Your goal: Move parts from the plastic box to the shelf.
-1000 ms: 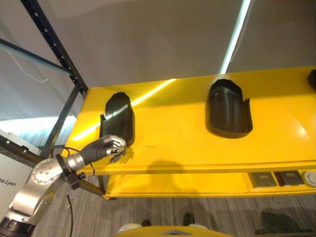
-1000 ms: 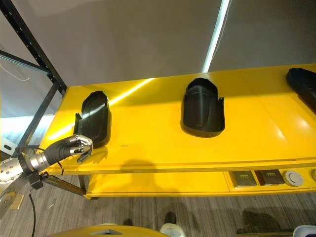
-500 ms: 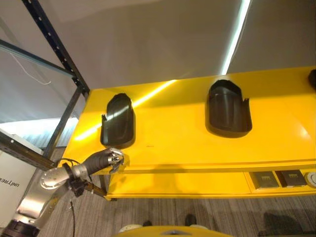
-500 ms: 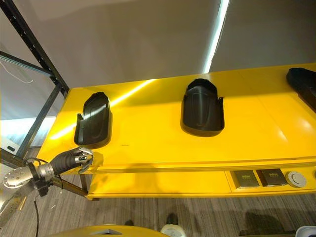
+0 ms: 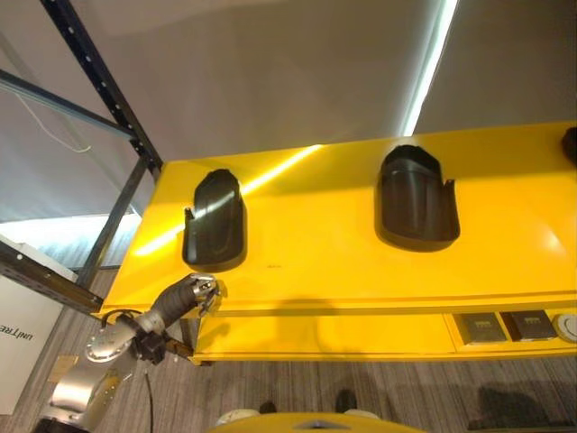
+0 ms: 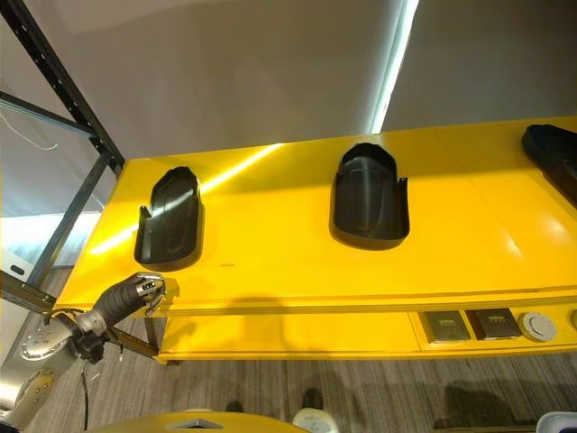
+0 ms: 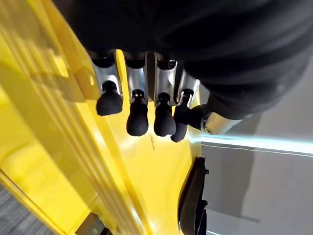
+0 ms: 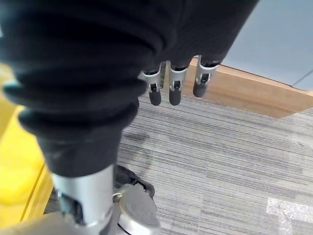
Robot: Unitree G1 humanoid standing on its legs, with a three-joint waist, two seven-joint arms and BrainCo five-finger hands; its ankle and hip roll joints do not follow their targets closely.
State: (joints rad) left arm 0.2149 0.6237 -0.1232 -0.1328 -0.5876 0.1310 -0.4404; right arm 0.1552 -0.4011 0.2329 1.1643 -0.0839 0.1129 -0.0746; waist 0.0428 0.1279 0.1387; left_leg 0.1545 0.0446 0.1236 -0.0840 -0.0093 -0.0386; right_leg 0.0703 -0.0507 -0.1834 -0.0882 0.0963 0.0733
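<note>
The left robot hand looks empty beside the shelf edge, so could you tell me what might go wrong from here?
1. The left robot hand hangs close to the yellow shelf's front edge and might knock it.
2. The leftmost black part lies near the shelf's left end, so a bump could push it off.

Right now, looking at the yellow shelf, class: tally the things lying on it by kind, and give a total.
Black moulded parts on the top board: 3 (left part, middle part, a third part cut off at the right edge)
Grey square pieces on the lower board: 2 (first, second)
White round pieces on the lower board: 2
Total: 7
</note>
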